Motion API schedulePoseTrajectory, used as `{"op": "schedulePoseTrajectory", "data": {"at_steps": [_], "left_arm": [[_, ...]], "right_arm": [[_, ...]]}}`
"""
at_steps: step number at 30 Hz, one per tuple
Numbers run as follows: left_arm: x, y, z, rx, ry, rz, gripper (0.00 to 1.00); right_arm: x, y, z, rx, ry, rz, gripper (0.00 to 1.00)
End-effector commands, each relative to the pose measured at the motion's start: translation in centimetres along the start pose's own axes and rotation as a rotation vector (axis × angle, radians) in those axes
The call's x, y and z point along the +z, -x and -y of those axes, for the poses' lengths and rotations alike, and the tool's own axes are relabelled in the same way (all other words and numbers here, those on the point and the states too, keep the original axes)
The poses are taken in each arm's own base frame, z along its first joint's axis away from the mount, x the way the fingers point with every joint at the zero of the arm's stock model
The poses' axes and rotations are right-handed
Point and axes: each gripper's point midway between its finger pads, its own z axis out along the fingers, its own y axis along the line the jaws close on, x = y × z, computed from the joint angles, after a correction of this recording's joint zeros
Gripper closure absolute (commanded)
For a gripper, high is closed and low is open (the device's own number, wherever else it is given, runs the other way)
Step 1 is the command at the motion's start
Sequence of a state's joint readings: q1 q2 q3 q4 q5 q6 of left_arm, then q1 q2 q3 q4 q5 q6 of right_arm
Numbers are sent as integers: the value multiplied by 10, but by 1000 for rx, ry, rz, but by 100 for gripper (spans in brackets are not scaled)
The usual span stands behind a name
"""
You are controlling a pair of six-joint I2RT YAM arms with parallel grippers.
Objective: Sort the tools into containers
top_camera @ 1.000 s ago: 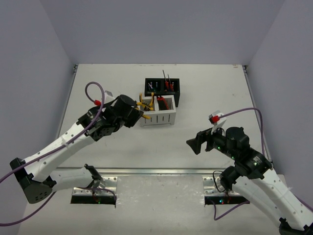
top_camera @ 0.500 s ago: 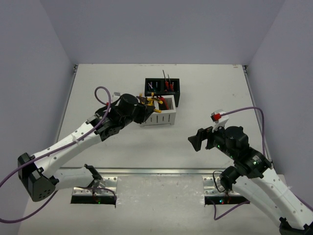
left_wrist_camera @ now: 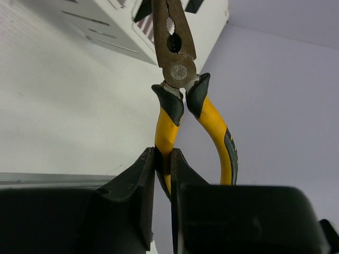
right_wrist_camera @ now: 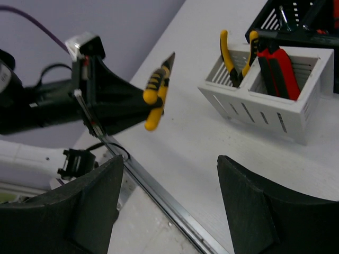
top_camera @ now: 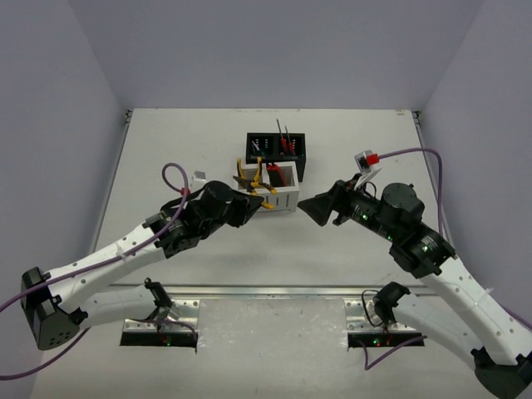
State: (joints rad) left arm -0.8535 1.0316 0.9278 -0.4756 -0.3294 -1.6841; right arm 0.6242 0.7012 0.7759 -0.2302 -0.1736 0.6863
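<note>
One pair of pliers (left_wrist_camera: 179, 69) was left unsorted, clamped in the left tool (left_wrist_camera: 163, 159) just beside the white box (top_camera: 283, 202); the rest seemed already boxed. The right tool (right_wrist_camera: 169, 164) was spread wide, empty.

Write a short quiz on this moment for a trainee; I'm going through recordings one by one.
1. True or false: the left gripper is shut on one handle of the held pliers.
2. Pick one: what stands in the white box, in the compartment next to the other pliers? A. a red knife B. a hammer C. nothing
3. In a word: which gripper holds nothing?
Key: 1 true. 2 A. 3 the right gripper, its fingers apart.
</note>
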Motion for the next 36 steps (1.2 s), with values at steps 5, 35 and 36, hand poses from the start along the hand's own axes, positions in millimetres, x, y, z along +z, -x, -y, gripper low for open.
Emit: {"op": "schedulePoseTrajectory", "data": {"at_steps": [5, 35, 36], "left_arm": [[5, -22, 28, 17, -115, -29, 100], [-9, -34, 38, 9, -187, -87, 100], [-10, -32, 38, 7, -191, -82, 99]], "right_arm": [[53, 41, -23, 94, 2, 104, 29], [92, 11, -12, -35, -126, 19, 100], [93, 11, -13, -39, -126, 14, 100]]}}
